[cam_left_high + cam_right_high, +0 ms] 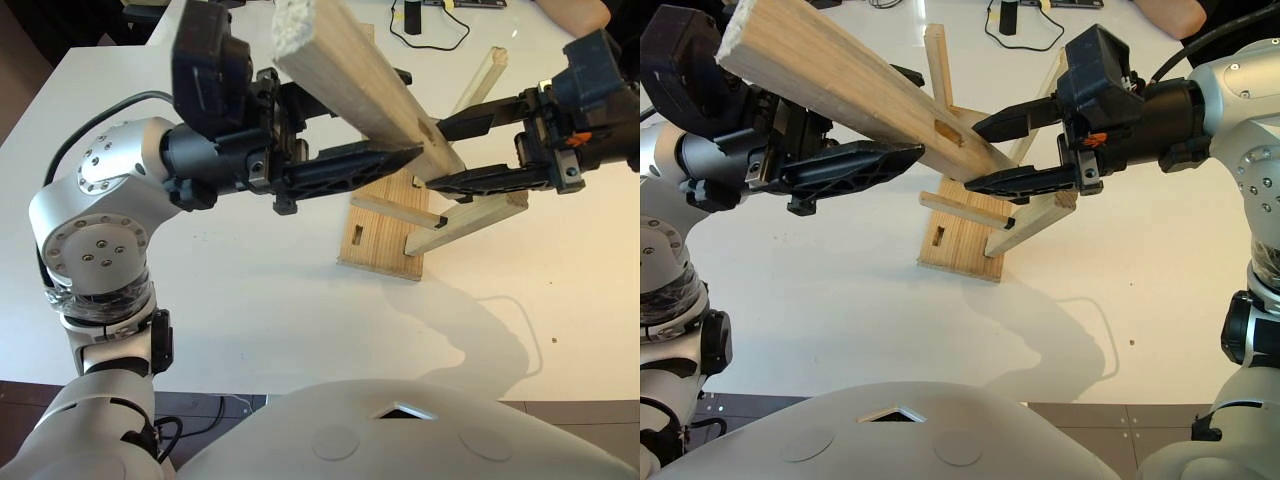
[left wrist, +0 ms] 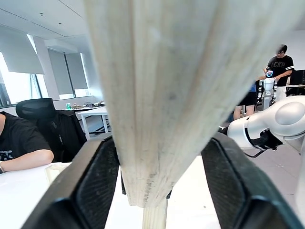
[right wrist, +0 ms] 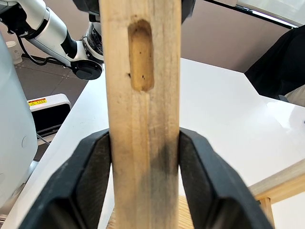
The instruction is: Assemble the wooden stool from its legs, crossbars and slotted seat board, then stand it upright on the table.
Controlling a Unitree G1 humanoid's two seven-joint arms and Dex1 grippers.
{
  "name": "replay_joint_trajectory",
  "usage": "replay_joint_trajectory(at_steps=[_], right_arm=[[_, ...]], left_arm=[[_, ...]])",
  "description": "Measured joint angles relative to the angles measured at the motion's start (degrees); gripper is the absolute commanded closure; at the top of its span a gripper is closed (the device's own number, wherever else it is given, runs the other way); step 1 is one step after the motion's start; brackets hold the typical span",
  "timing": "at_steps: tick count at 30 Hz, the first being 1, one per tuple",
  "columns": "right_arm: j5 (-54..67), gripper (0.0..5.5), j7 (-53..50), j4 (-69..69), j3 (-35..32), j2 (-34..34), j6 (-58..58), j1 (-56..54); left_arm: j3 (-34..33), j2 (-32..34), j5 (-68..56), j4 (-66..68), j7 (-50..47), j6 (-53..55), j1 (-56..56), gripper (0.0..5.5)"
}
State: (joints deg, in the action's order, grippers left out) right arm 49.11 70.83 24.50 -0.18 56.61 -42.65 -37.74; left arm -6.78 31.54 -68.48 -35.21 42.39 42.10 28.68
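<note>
The leg (image 1: 350, 78) hangs tilted just above the seat board (image 1: 385, 240) on the bench (image 1: 250, 290), clamped by your left hand (image 1: 412, 113) and right hand (image 1: 432, 153). Uneven arm motion could wrench it loose or strike the fitted crossbar (image 1: 400, 212).

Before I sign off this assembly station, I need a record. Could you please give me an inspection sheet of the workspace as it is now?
Surface: white table, no spills seen.
Job's things: seat board lies flat on the table, with thin wooden pieces standing and leaning on it; long wooden leg is held in the air above.
Clutter: small dark object at the far edge.
Pincers: left pincer and right pincer are both shut on the long wooden leg, the right one near its slot.
Cables: black cable looped at the far edge.
Surroundings: office chair behind the table.
</note>
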Motion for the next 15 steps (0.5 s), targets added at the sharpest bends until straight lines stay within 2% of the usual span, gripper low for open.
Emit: replay_joint_trajectory(at_steps=[15], right_arm=[[-4.8, 3.46, 3.73, -0.53, 0.24, 0.32, 1.97, 1.08]], left_arm=[[2.99, 0.57, 5.63, 0.55, 1.14, -2.56, -0.23, 3.41]])
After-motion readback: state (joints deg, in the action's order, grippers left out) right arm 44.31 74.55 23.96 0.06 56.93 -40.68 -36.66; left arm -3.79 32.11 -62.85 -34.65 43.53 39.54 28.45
